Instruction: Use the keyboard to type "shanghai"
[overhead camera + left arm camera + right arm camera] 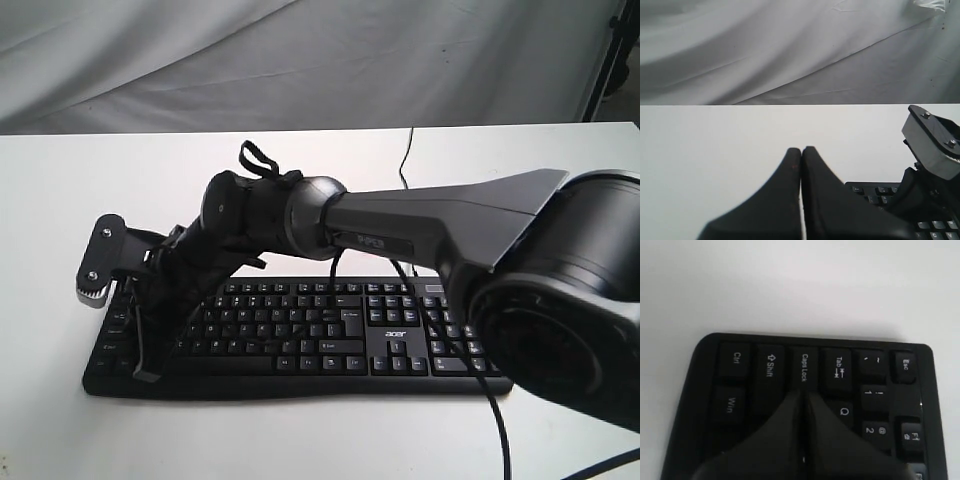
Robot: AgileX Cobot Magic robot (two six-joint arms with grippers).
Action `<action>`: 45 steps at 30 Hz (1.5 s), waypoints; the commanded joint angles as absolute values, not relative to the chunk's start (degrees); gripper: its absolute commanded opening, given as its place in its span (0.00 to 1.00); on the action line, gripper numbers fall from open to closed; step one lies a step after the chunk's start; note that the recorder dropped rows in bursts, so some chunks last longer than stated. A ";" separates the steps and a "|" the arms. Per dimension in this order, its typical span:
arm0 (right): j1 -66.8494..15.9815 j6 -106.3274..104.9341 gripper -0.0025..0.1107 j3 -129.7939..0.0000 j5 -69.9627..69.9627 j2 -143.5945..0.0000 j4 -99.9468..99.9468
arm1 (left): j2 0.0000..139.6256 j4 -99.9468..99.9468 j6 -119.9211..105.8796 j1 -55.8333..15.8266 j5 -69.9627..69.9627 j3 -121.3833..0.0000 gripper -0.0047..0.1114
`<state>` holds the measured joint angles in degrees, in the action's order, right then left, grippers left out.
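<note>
Plainly, a stray Caps Lock is the hazard

Exterior view: the right gripper (148, 368), its jaws pressed together, is down at one end of the keyboard (400, 345). This matte black slab with white legends stretches away from the gripper across the white table (60, 190). A loose thin cable (497, 420) trails over the number pad and might drag a key.

Left wrist view: the left gripper (801, 150), likewise closed into a smooth dark wedge, hovers over bare table with the keyboard's corner just beside it.

Right wrist view: the blunt tip sits against Caps Lock (804, 367), so a press here may catch that key instead of a letter.
</note>
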<state>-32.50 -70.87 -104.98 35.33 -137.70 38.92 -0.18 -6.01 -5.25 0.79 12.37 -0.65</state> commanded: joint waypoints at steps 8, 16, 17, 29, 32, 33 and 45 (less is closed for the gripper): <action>-32.58 -71.51 0.02 -105.10 37.11 -132.06 37.63 | 0.00 -6.24 -5.18 0.56 12.23 -0.61 0.05; -32.47 -70.20 0.02 -105.10 38.81 -131.05 34.82 | 0.00 -6.24 -5.18 0.56 12.23 -0.61 0.05; -32.47 -70.20 0.02 -105.10 38.81 -130.66 34.58 | 0.00 -6.24 -5.18 0.56 12.23 -0.61 0.05; -25.80 -67.64 0.02 -105.10 49.12 -127.82 34.23 | 0.00 -6.24 -5.18 0.56 12.23 -0.61 0.05; -24.07 -67.64 0.02 -105.10 50.90 -127.69 34.06 | 0.00 -6.24 -5.18 0.56 12.23 -0.61 0.05; -23.70 -67.64 0.02 -104.88 51.11 -127.59 34.06 | 0.00 -6.24 -5.18 0.56 12.23 -0.61 0.05; -18.50 -74.92 0.02 -93.16 47.64 -123.76 38.24 | 0.00 -6.24 -5.18 0.56 12.23 -0.61 0.05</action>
<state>-19.93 -72.10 -95.46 48.65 -125.27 35.34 -0.18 -6.01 -5.25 0.79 12.37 -0.65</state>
